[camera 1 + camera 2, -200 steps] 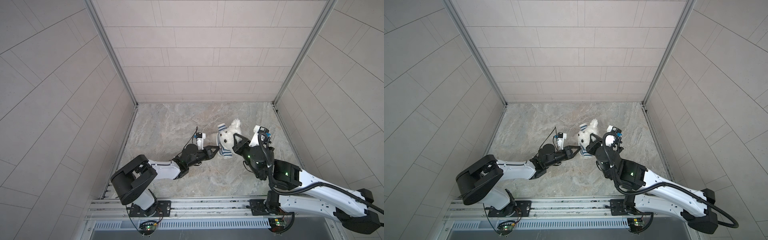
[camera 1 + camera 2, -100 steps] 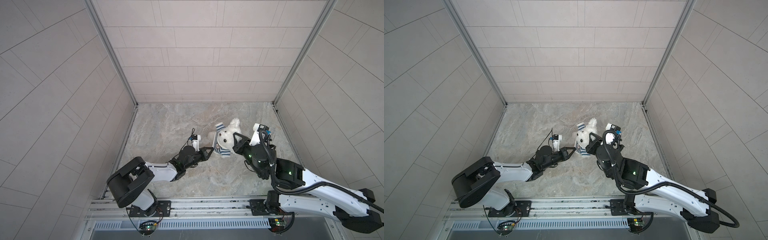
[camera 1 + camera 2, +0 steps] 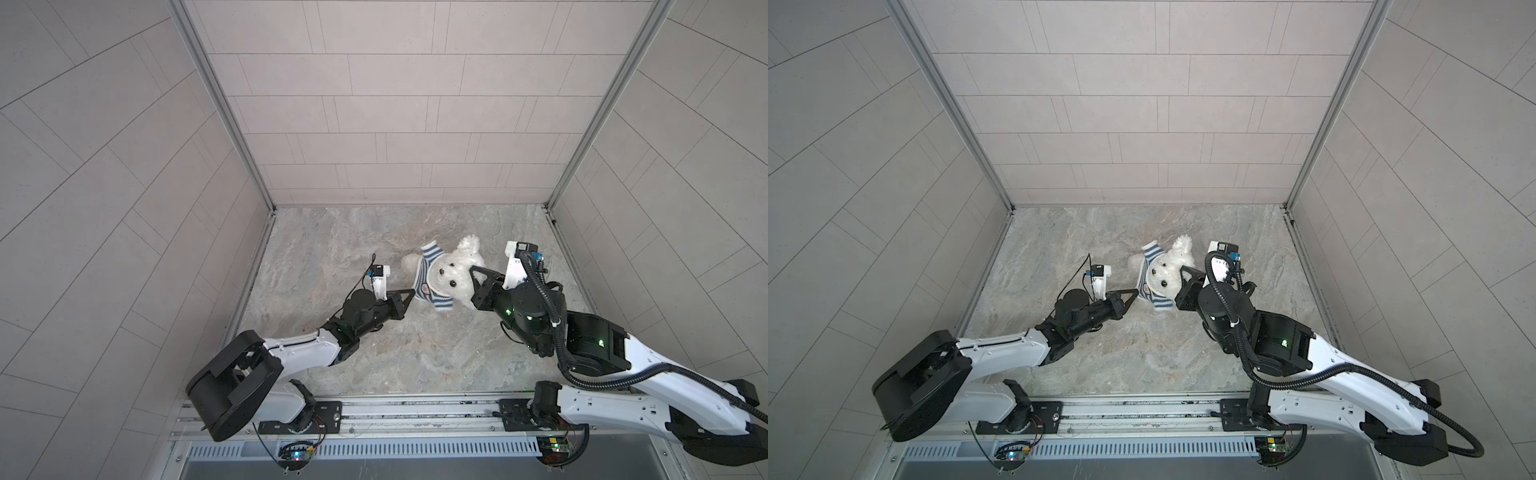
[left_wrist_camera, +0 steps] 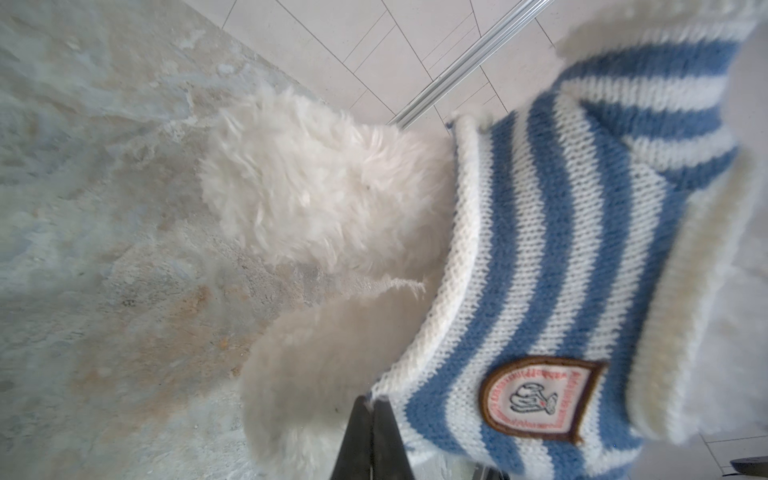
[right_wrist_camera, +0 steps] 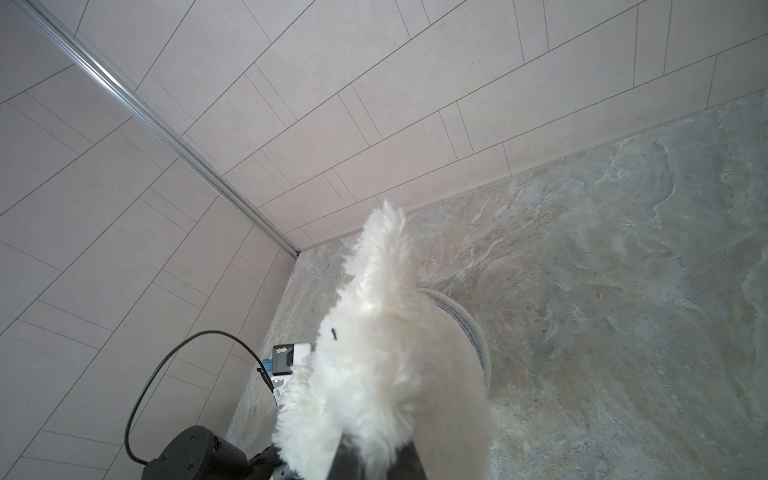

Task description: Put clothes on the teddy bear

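The white teddy bear (image 3: 457,266) (image 3: 1173,266) lies mid-floor, face up, with a blue-and-white striped shirt (image 3: 424,276) (image 3: 1147,286) pulled round its body. My left gripper (image 3: 409,293) (image 3: 1133,293) is shut on the shirt's white hem. In the left wrist view the jaws (image 4: 372,405) pinch that hem next to the shirt's badge (image 4: 540,399), and a fluffy limb (image 4: 307,183) sticks out beyond the shirt (image 4: 561,232). My right gripper (image 3: 474,275) (image 3: 1185,272) is shut on the bear's fur at its head. The right wrist view shows fur (image 5: 386,353) bulging out between the closed jaws (image 5: 376,453).
Marbled stone floor (image 3: 374,232) is boxed in by tiled walls at the back (image 3: 395,124) and on both sides. Metal corner posts (image 3: 270,208) stand at the back corners. The arms' base rail (image 3: 415,411) runs along the front edge.
My left gripper has shut on the shirt's hem and drawn back a little to the left, stretching the shirt. The right gripper has kept its grip on the bear.
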`<control>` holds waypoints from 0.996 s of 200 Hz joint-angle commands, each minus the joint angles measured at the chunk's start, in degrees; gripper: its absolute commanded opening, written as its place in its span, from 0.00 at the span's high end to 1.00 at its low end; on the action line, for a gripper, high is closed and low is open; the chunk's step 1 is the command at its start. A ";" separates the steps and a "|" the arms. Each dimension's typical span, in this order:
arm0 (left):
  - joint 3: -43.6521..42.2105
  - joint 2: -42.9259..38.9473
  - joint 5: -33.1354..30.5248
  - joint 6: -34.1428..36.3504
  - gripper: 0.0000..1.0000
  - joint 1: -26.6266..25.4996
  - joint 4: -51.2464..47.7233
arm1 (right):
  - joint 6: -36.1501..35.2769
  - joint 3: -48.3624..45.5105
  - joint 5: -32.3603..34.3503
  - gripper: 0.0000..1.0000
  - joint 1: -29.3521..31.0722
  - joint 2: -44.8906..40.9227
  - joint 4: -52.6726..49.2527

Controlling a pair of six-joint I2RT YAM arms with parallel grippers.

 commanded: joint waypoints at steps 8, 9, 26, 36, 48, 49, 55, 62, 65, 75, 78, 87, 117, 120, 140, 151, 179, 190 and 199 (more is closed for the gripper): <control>-1.24 -1.89 -6.42 6.26 1.00 0.91 -11.69 | -2.16 3.98 3.30 1.00 0.12 -1.38 -1.48; -1.17 -1.94 -6.56 6.27 1.00 0.89 -11.77 | -2.15 3.98 3.27 1.00 0.12 -1.38 -1.51; 1.53 -1.81 -10.94 6.93 1.00 -1.33 -17.13 | -1.92 4.42 4.60 1.00 0.29 -0.66 -3.04; 3.93 -1.72 -14.85 8.17 1.00 -2.99 -21.93 | -1.82 4.68 5.53 1.00 0.64 -0.19 -4.01; 4.53 -1.87 -17.15 7.81 1.00 -3.28 -23.48 | -2.22 4.55 5.75 1.00 0.91 -0.23 -3.54; 4.53 -1.88 -17.28 7.78 1.00 -3.27 -23.56 | -2.23 4.53 5.77 1.00 0.96 -0.28 -3.55; 4.52 -2.18 -18.51 7.52 1.00 -3.26 -24.54 | -2.45 4.66 5.86 1.00 1.04 -0.30 -3.63; 4.36 -2.61 -19.80 7.51 1.00 -3.16 -25.26 | -2.76 4.97 6.28 1.00 1.17 -0.32 -4.16; 4.17 -2.84 -20.13 7.53 1.00 -3.13 -25.30 | -2.78 5.11 6.46 1.00 1.25 -0.33 -4.45; 3.37 -3.68 -21.26 7.50 1.00 -2.98 -25.28 | -3.18 5.31 6.88 1.00 1.35 -0.63 -4.94; 3.15 -3.92 -21.62 7.50 1.00 -2.96 -25.38 | -3.20 5.31 6.99 1.00 1.35 -0.75 -4.96; 2.93 -4.25 -22.27 7.50 1.00 -2.91 -25.77 | -3.29 5.22 7.24 1.00 1.35 -0.99 -5.23; 2.60 -3.82 -23.65 6.83 1.00 -2.91 -26.71 | -3.54 4.86 7.20 1.00 1.35 -1.11 -4.61; 2.51 -3.68 -23.85 6.80 1.00 -2.90 -26.71 | -3.60 4.86 7.13 1.00 1.35 -1.07 -4.55; 2.20 -3.00 -25.09 6.18 1.00 -2.87 -26.80 | -3.57 4.78 6.75 1.00 1.35 -1.20 -4.29; 2.18 -2.84 -25.94 6.01 1.00 -2.91 -27.10 | -3.46 4.73 6.76 1.00 1.35 -1.37 -4.38; 2.58 -2.69 -27.80 6.08 1.00 -2.89 -27.55 | -3.54 4.60 6.53 1.00 1.44 -1.56 -4.21; 2.91 -2.69 -28.70 6.09 1.00 -2.97 -28.38 | -3.53 4.59 6.50 1.00 1.53 -1.47 -4.08; 3.05 -2.57 -28.72 5.96 1.00 -2.98 -29.11 | -3.47 4.51 6.50 1.00 1.55 -1.46 -4.06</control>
